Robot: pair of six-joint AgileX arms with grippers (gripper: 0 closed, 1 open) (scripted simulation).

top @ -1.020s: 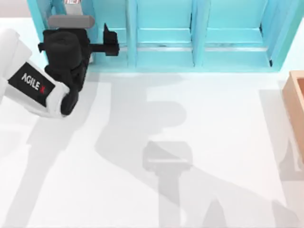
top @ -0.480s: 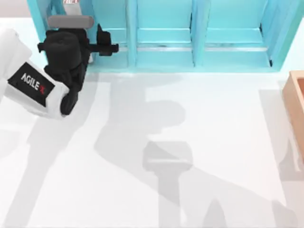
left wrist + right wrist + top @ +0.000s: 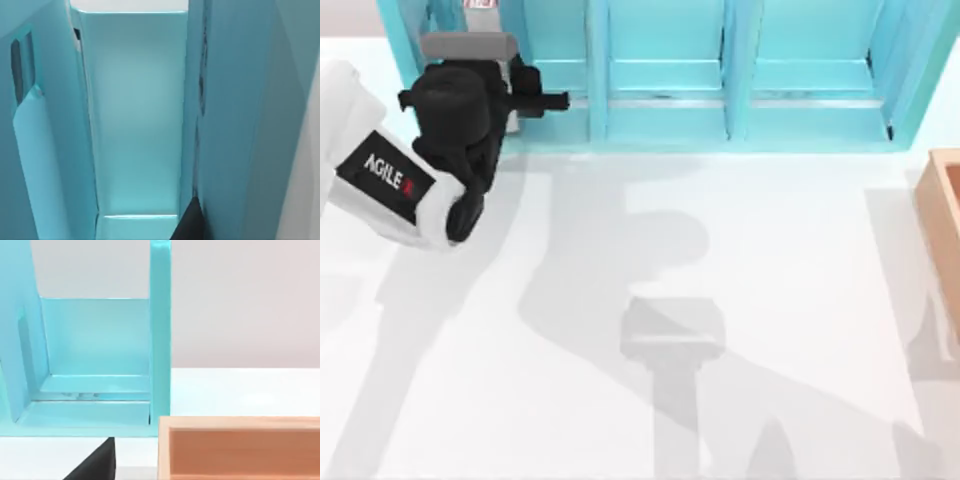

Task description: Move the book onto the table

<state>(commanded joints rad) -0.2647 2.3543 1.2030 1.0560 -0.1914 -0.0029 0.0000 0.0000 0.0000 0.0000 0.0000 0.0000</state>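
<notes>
My left gripper (image 3: 525, 95) is pushed into the far-left compartment of the blue shelf (image 3: 740, 125), and I can't tell how far its fingers stand apart or whether they hold anything. The book (image 3: 480, 4) stands in that same compartment, its red-white mark peeking out at the far edge. I judge I'm closing on its spine: keep square to the dividers, seat deep, squeeze firmly before drawing toward the table (image 3: 740, 300). Right arm parked near the wooden box (image 3: 240, 447).
</notes>
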